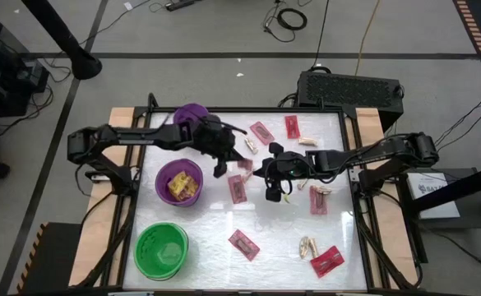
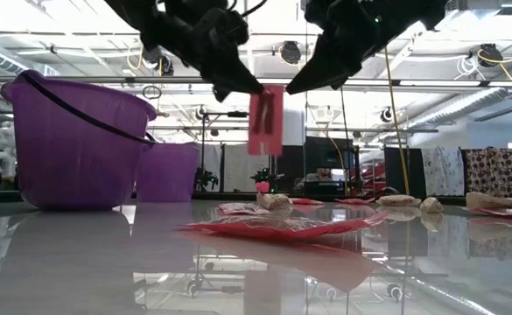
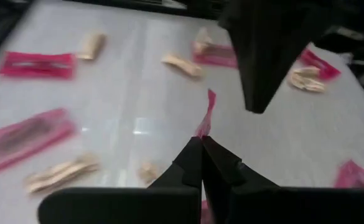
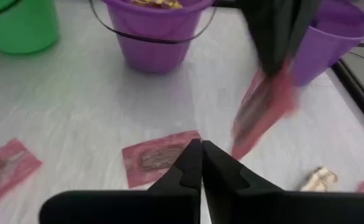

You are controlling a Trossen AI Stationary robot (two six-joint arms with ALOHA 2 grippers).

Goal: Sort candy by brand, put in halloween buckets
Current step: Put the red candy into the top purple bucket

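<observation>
Slippage threatens: the left hand (image 2: 254,90) pinches one pink packet (image 2: 265,121) only by its edge above the worktop (image 1: 281,238); right hand (image 1: 270,196) clenched empty.

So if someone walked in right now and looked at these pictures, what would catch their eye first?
Probably the flat pink-red rectangular packet dangling above the middle of the table, pinched by the left arm's tool, with the right arm's shut tool hovering close beside it. After that, the three round plastic buckets along the left side: a small purple one at the back, a wider purple one holding yellow packets, and a bright green one nearest the front.
</observation>
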